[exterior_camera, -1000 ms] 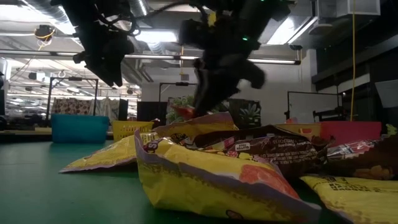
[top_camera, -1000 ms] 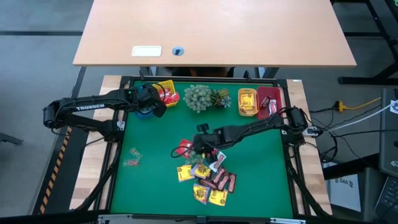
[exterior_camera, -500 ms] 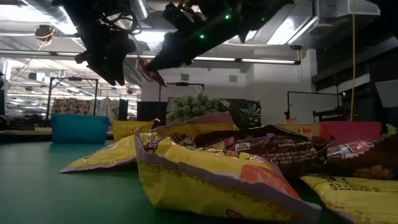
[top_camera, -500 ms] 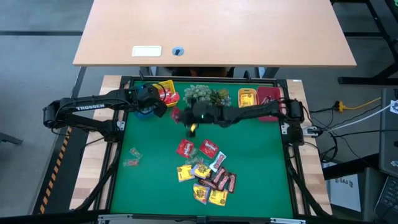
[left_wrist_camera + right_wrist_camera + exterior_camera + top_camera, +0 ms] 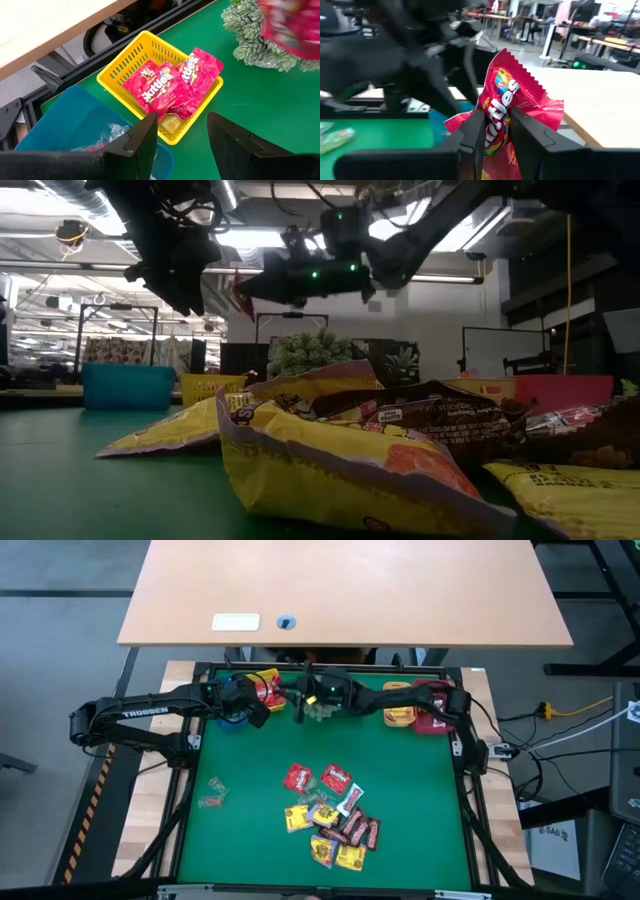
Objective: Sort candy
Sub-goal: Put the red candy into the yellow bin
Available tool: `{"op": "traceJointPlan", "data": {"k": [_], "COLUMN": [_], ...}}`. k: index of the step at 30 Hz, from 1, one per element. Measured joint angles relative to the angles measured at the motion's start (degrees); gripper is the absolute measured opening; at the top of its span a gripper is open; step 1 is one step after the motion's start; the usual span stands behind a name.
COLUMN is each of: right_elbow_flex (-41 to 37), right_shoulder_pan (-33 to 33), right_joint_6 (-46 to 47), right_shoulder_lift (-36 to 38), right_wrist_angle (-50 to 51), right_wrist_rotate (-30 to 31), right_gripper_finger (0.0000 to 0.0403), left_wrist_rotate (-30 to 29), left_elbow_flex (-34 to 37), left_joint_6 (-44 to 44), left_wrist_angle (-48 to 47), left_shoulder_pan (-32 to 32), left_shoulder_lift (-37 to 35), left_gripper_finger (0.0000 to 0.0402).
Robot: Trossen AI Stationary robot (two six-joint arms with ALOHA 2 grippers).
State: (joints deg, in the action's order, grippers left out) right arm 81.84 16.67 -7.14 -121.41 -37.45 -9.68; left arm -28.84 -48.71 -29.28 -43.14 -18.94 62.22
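My right gripper [image 5: 496, 116] is shut on a red Skittles packet [image 5: 507, 82], held in the air by the yellow bin [image 5: 266, 687] at the table's far edge; the high view shows the gripper [image 5: 298, 706] in front of the plant cluster [image 5: 325, 708]. The packet shows blurred in the left wrist view [image 5: 294, 26]. My left gripper [image 5: 182, 145] is open above the blue bin [image 5: 75, 125] and touches nothing. The yellow bin [image 5: 125, 62] holds red packets [image 5: 172, 85]. The remaining candy pile [image 5: 330, 812] lies mid-table; pale wrappers [image 5: 211, 792] lie to its left. My right gripper pinches the red packet between its two fingers [image 5: 472, 132] by its lower part [image 5: 495, 127]. The zigzag sealed edge [image 5: 527, 80] stands out beyond the fingertips. The arm reaches level from the table's right. The packet is lifted clear of the table.
The orange bin [image 5: 398, 705] and red bin [image 5: 432, 700] sit at the far right under the right arm. In the low view, yellow and brown packets [image 5: 340, 450] fill the foreground. Open green mat [image 5: 260, 750] lies between the bins and the pile.
My right gripper has risen from the candy pile with the red packet and swung toward the far edge and left, ending level beside the yellow bin. The packet went from the pile to lifted clear. My left arm kept still.
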Motion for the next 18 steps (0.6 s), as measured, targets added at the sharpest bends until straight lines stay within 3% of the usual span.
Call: {"op": "traceJointPlan", "data": {"k": [8,18], "right_elbow_flex": [4.76,14.52], "right_shoulder_pan": [0.96,1.0], "right_joint_6": [8.32,13.14], "right_shoulder_lift": [-5.13,-7.99], "right_wrist_angle": [-5.57,3.58], "right_wrist_rotate": [-0.04,1.64], "right_gripper_finger": [0.0085,0.0085], "left_wrist_rotate": [0.0,0.0], "left_elbow_flex": [0.0,0.0], "left_joint_6": [-0.04,-0.07], "left_wrist_angle": [0.24,0.29], "left_shoulder_pan": [0.0,0.01], "left_shoulder_lift": [0.02,0.02], "left_gripper_finger": [0.0157,0.0157]}}
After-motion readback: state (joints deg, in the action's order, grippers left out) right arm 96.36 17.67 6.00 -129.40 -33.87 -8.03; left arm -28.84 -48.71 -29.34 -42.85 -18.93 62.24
